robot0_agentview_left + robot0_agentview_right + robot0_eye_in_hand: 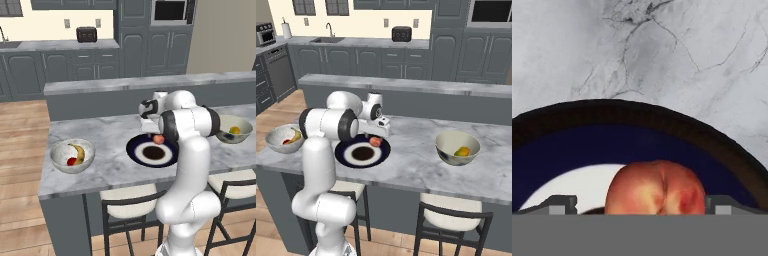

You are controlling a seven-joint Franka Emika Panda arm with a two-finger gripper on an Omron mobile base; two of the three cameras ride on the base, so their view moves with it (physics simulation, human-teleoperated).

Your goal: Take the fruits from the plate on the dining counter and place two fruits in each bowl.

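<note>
The pinkish-red round fruit (656, 187) rests on the far part of the navy-rimmed plate (637, 140) on the marbled dining counter (662, 50). My gripper (642, 205) hangs just above it, open, with a finger on each side and a gap left of the fruit. From the base, fruit (158, 139) and gripper (156, 133) are over the plate (132, 150). The speckled bowl (59, 159) at the left holds the banana (78, 151) and the red fruit (71, 161). The cream bowl (448, 145) at the right holds the yellow-green fruit (462, 151).
A higher marble-topped ledge (125, 82) runs behind the counter. Stools (132, 200) (453, 207) stand under the counter's front edge. My own arm (187, 150) covers the plate's right side in the left base view. Bare stone lies between plate and bowls.
</note>
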